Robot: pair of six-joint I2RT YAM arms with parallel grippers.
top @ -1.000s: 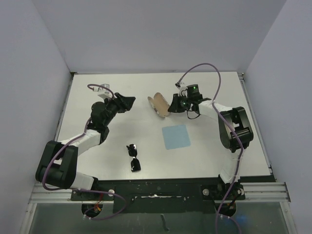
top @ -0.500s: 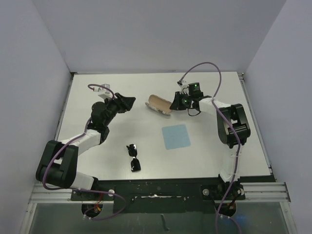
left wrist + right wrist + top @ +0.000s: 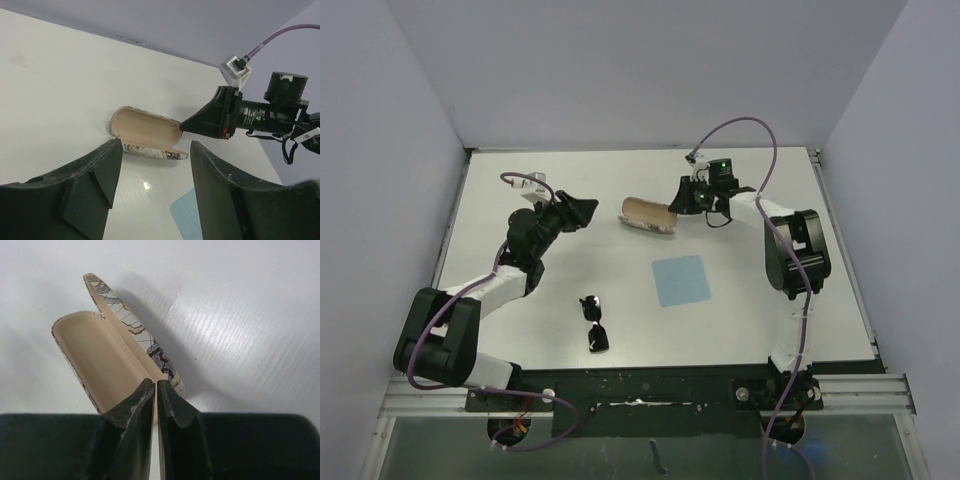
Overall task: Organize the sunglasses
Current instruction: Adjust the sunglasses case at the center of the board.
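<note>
The black sunglasses lie folded near the table's front edge, left of centre, and neither gripper is near them. The patterned case stands open at the back middle, its beige lining showing. My right gripper is shut on the case's right end, its jaws pinching the thin wall. My left gripper hovers open to the left of the case with nothing between its fingers; past them the left wrist view takes in the case.
A light blue square cloth lies flat right of centre, between the case and the front edge; its corner shows in the left wrist view. Grey walls enclose the table on three sides.
The right gripper has swung the case it holds from a diagonal stance to lying crosswise, and has drawn back a little. The left arm and the sunglasses have not moved.
</note>
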